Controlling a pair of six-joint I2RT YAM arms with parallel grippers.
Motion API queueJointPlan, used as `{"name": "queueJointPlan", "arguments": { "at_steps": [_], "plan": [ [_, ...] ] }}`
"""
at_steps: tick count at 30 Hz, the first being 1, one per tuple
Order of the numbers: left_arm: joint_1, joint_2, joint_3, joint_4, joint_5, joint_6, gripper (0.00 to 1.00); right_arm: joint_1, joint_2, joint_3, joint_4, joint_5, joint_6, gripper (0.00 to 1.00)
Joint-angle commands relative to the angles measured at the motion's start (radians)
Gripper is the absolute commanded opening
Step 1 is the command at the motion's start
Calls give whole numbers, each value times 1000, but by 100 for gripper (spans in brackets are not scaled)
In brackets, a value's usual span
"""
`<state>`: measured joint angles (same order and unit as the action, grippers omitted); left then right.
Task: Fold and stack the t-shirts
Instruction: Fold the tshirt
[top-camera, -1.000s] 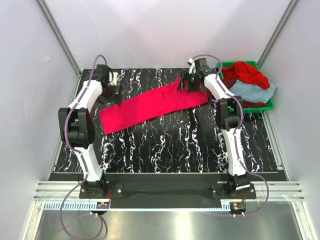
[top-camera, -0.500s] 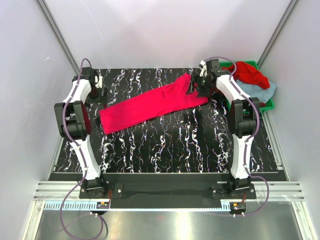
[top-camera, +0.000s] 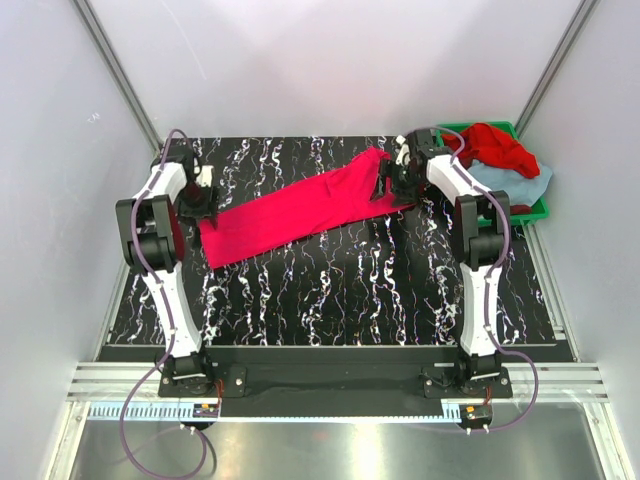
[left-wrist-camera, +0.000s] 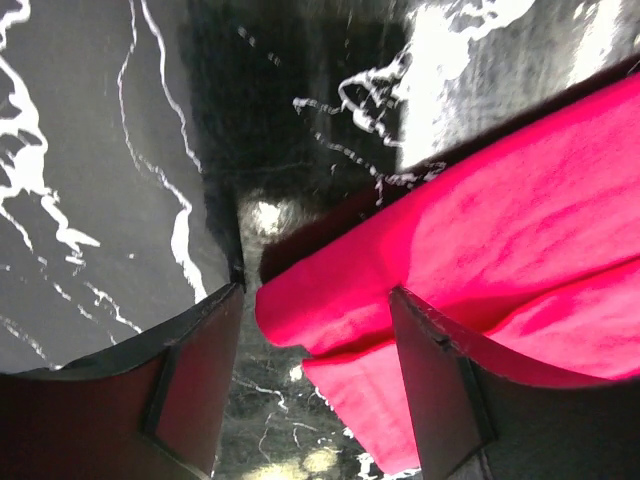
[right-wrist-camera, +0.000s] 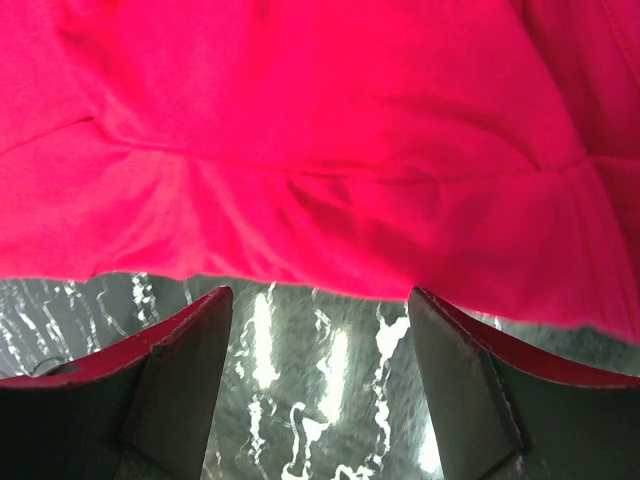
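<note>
A crimson-pink t-shirt (top-camera: 300, 212) lies folded into a long band, slanting across the black marbled table (top-camera: 330, 290). My left gripper (top-camera: 203, 205) is at its left end. In the left wrist view the shirt's folded corner (left-wrist-camera: 340, 300) lies between the parted jaws of the left gripper (left-wrist-camera: 315, 300), touching neither finger clearly. My right gripper (top-camera: 392, 185) hangs over the shirt's right end. In the right wrist view the right gripper (right-wrist-camera: 318, 295) is open just short of the shirt's hem (right-wrist-camera: 320, 130), with bare table between the jaws.
A green bin (top-camera: 532, 212) at the back right holds a brighter red t-shirt (top-camera: 495, 145) heaped on a light blue-grey one (top-camera: 522, 182). Grey walls enclose the table on three sides. Both arm bases stand at the near edge.
My left gripper has swung in to the shirt's left corner and its jaws have narrowed around it. My right gripper has shifted slightly right along the shirt's right end, still wide.
</note>
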<state>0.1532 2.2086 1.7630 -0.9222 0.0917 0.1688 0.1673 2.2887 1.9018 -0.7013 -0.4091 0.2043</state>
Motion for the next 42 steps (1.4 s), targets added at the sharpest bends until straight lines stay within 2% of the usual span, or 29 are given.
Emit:
{"name": "queueJointPlan", "arguments": {
  "at_steps": [1, 4, 5, 6, 7, 10, 14, 24, 28, 35, 38, 42],
  "plan": [
    [5, 16, 61, 6, 42, 20, 65, -5, 29, 57, 11, -4, -16, 79],
    [5, 37, 76, -3, 62, 35, 44, -5, 52, 69, 11, 4, -22, 79],
    [3, 36, 78, -3, 68, 38, 34, -5, 54, 71, 11, 9, -22, 79],
    [3, 33, 75, -7, 71, 38, 18, -5, 60, 72, 14, 12, -25, 79],
    [3, 25, 66, -7, 75, 38, 11, -5, 63, 80, 14, 18, -23, 79],
    [5, -4, 29, -12, 101, 40, 0, -5, 80, 97, 16, 26, -29, 79],
    [3, -56, -34, -21, 126, 31, 0, -5, 116, 138, 14, 36, -37, 79],
    [-24, -242, -276, -73, 204, 8, 0, -6, 242, 364, 13, 56, -48, 79],
    [-79, -314, -388, -67, 230, 3, 0, -6, 285, 443, 22, 55, -45, 79],
    [-185, -404, -494, -63, 253, -12, 0, -6, 351, 548, 63, 64, -43, 79],
    [-221, -438, -545, -61, 275, -12, 0, -5, 411, 681, 62, 69, -36, 80],
    [-273, -473, -612, -53, 293, -14, 1, -5, 466, 766, 95, 72, -8, 81]
  ]
}}
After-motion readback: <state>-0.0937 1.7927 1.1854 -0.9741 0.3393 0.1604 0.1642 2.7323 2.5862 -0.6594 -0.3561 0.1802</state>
